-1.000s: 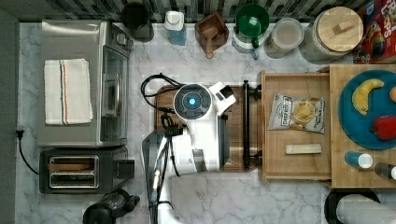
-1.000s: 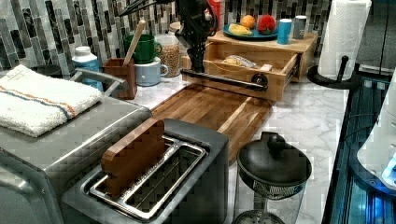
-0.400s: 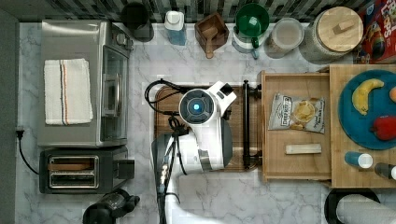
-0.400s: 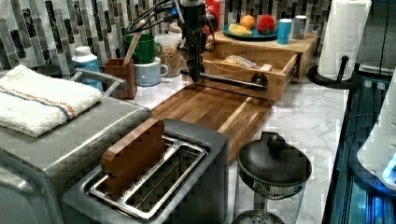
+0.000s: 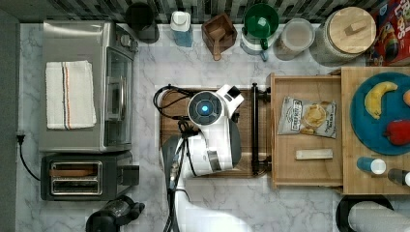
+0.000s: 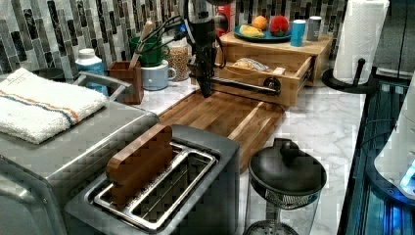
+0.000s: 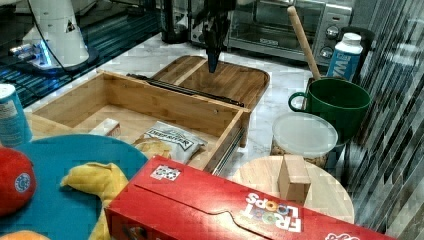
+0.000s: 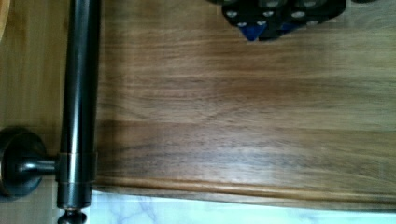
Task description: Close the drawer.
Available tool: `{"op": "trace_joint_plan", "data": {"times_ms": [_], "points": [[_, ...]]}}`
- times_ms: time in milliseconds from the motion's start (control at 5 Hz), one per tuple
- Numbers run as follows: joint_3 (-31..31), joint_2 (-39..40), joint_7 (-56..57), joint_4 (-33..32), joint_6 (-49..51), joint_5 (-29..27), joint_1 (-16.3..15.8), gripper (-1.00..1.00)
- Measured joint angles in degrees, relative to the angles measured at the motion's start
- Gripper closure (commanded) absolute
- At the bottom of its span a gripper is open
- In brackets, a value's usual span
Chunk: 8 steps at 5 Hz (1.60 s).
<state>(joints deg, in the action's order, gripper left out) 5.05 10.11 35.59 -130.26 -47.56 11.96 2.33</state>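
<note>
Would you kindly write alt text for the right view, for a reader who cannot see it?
An open wooden drawer holding a snack bag sits pulled out, while the robot's claw hangs over a cutting board just beyond the drawer's black handle. A red cereal box and green mug stand nearer the camera.

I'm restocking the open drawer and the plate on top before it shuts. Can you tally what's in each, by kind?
Drawer:
Snack bag: 1
Small pale block: 1
Blue plate:
Banana: 1
Red fruit: 1
Orange fruit: 1
Total: 5
</note>
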Motion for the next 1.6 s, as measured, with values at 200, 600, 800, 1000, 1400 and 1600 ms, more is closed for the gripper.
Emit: {"op": "trace_joint_plan", "data": {"times_ms": [200,600,800,1000,1400,1600], "points": [[-1.2,1.5,-0.1,-0.8,-2.4,2.5,0.2,1.0],[-2.3,1.2,0.3,-2.7,0.8,4.1,2.1,1.0],[-2.3,1.5,0.9,-2.7,1.3,4.1,4.2,1.0],[-2.3,1.8,1.5,-2.8,-1.1,4.1,6.6,1.0],[-3.2,1.6,10.3,-2.7,-2.6,4.4,9.7,1.0],[-4.5,1.7,14.6,-2.5,-2.8,4.4,10.7,1.0]]}}
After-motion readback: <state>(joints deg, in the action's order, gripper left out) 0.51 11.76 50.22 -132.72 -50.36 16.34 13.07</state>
